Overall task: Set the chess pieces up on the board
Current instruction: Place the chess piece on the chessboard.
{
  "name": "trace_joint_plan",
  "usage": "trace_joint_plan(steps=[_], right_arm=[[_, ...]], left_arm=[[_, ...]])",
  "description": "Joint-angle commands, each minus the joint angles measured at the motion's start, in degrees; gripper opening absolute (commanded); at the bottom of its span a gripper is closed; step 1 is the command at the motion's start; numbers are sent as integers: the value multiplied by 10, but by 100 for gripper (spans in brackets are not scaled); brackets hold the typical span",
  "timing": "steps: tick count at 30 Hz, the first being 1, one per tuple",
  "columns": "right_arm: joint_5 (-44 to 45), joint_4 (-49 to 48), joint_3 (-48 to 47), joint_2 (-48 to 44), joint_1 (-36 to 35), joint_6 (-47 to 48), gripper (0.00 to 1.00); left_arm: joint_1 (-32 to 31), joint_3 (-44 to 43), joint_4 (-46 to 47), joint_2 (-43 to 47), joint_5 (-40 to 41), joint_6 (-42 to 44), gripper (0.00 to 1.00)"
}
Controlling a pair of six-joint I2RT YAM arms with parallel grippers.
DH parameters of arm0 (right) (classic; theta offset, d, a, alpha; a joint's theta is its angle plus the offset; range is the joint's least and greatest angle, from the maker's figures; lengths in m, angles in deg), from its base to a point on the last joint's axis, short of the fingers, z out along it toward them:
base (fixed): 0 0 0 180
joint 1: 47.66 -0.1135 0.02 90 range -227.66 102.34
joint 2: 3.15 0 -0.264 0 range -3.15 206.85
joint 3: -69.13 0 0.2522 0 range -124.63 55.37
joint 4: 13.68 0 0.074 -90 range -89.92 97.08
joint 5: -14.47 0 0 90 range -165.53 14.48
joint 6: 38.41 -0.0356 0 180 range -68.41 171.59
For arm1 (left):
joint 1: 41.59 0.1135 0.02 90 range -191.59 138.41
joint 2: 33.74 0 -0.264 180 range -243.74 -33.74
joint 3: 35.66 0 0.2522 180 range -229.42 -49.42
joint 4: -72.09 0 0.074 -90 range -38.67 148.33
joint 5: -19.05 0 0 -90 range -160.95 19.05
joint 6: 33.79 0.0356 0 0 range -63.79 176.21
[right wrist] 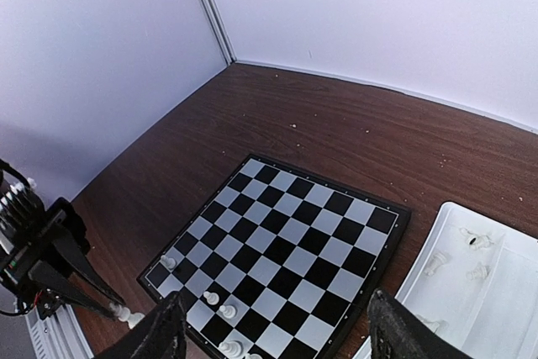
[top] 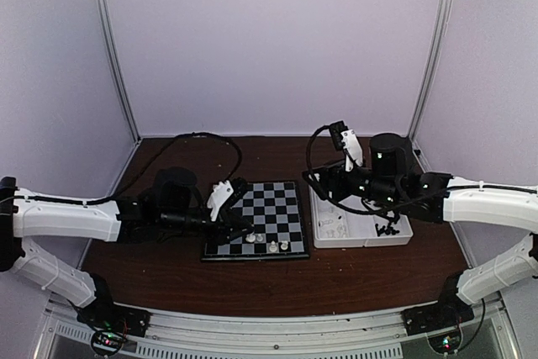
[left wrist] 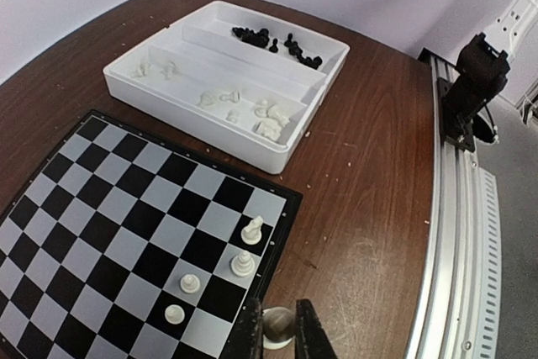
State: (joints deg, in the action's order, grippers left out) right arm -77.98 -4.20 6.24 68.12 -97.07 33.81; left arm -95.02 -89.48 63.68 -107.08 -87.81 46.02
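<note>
The board (left wrist: 109, 208) lies left of the white tray (left wrist: 195, 126). Several white chess pieces (left wrist: 243, 263) stand on squares along its near edge. My left gripper (left wrist: 278, 334) is shut on a white piece (left wrist: 278, 325), held just off the board's corner over the table. From above, the left gripper (top: 242, 229) sits at the board's (top: 269, 203) near-left part. My right gripper (right wrist: 282, 338) is open wide with nothing between its fingers (right wrist: 168, 329). The right gripper (top: 332, 187) hangs over the tray's left end.
In the tray, loose white pieces (left wrist: 269, 119) fill one compartment and black pieces (left wrist: 277, 42) the other. The tray (top: 353, 242) sits right of the board. A metal rail (left wrist: 458, 233) runs along the table's near edge. Cables loop behind both arms.
</note>
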Motion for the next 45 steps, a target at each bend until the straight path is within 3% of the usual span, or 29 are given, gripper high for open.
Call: trace_joint_plan(steps=[1,20,45], right_arm=[[12,-3,4,-12,3,-1,73],[16,2,7,-19,5,1,73],[11,-1,15,-22,11,-4,73]], left_arm=[[-7,17,86,-39,31,36,0],[-13,58,230,-125,44,45,0],[-19,66,298,-207,51,49,0]])
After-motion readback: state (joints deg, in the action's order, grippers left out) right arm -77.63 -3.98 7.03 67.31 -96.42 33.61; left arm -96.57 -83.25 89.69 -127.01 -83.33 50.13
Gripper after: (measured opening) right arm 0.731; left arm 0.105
